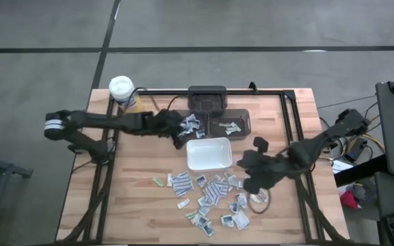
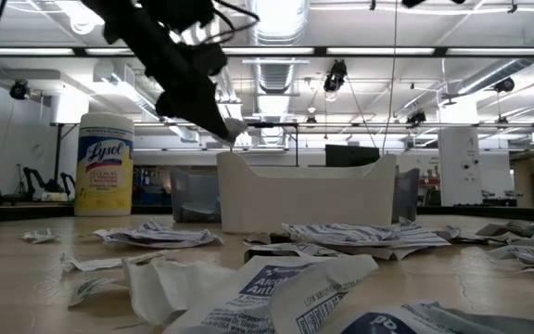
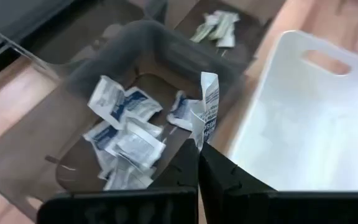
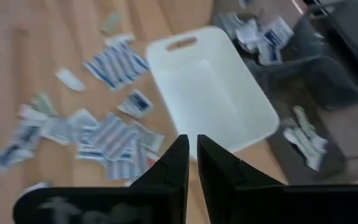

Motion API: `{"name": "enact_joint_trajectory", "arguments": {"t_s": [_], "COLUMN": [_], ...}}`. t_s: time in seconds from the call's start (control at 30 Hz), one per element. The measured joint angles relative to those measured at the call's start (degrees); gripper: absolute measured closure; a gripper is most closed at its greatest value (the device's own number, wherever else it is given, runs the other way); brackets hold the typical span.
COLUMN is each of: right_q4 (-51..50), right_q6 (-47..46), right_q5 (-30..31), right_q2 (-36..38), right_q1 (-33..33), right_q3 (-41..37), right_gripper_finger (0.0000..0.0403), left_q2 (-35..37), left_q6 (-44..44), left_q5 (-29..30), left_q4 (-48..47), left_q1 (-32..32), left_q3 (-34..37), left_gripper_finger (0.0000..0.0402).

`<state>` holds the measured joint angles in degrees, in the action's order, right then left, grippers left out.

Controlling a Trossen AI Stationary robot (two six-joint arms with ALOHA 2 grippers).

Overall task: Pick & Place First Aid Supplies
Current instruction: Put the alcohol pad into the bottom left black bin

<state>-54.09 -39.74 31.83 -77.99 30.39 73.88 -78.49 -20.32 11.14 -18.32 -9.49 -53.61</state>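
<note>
First aid packets, white with blue print, lie loose on the wood (image 1: 211,195), near the table's front edge. More of them sit in a grey see-through bin (image 3: 126,134) at the back. My left gripper (image 3: 199,148) is shut on one packet (image 3: 207,102) over that bin's wall, next to the white tray (image 1: 208,154). It also shows from the side (image 2: 228,130). My right gripper (image 4: 192,152) hovers off the tray's near right corner (image 1: 245,167). Its fingers stand nearly together, with nothing in the narrow slit between them. My left gripper pinches the packet's lower end (image 3: 199,134) between its two fingertips. The fingers slant downward, coming from the table's left side. The packet sticks out past the fingertips, lifted clear above the grey bin.
A second dark bin (image 1: 232,125) holding greenish packets stands to the right of the first. A yellow wipes canister (image 1: 123,92) is at the back left corner, and a black device (image 1: 206,99) at the back edge. A dark metal frame (image 1: 289,116) runs along the table's sides.
</note>
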Motion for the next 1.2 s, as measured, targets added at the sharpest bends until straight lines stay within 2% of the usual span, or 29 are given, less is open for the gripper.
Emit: {"name": "enact_joint_trajectory", "arguments": {"t_s": [0.3,0.47,0.6,0.73,0.9,1.0,1.2], "right_q4": [20.07,32.6,38.27,40.34,40.39,40.24,39.68], "right_q6": [2.62,7.1,10.28,11.39,12.51,14.8,15.07], "right_q5": [-0.13,-0.32,-0.3,0.6,7.32,10.63,11.69], "right_q2": [16.62,23.47,28.2,32.81,37.71,40.23,44.74], "right_q1": [3.16,3.53,3.5,3.48,3.46,3.36,1.49], "right_q3": [-17.55,-27.17,-32.89,-37.24,-41.23,-43.25,-46.74], "right_gripper_finger": [0.0376,0.0376,0.0376,0.0376,0.0376,0.0376,0.0376], "left_q2": [-13.36,-19.66,-22.92,-25.36,-27.53,-28.25,-28.49], "left_q6": [6.66,10.65,13.12,14.71,15.85,15.87,14.57], "left_q5": [-5.39,-7.95,-10.59,-11.72,-11.92,-12.82,-16.17], "left_q4": [-12.68,-19.34,-23.19,-27.58,-35.12,-37.78,-39.82], "left_q1": [-7.67,-11.2,-13.56,-15.18,-16.35,-16.9,-17.58], "left_q3": [-12.24,-18.67,-23.35,-27.64,-31.28,-32.05,-31.49], "left_gripper_finger": [0.0401,0.0401,0.0401,0.0402,0.0402,0.0402,0.0401]}}
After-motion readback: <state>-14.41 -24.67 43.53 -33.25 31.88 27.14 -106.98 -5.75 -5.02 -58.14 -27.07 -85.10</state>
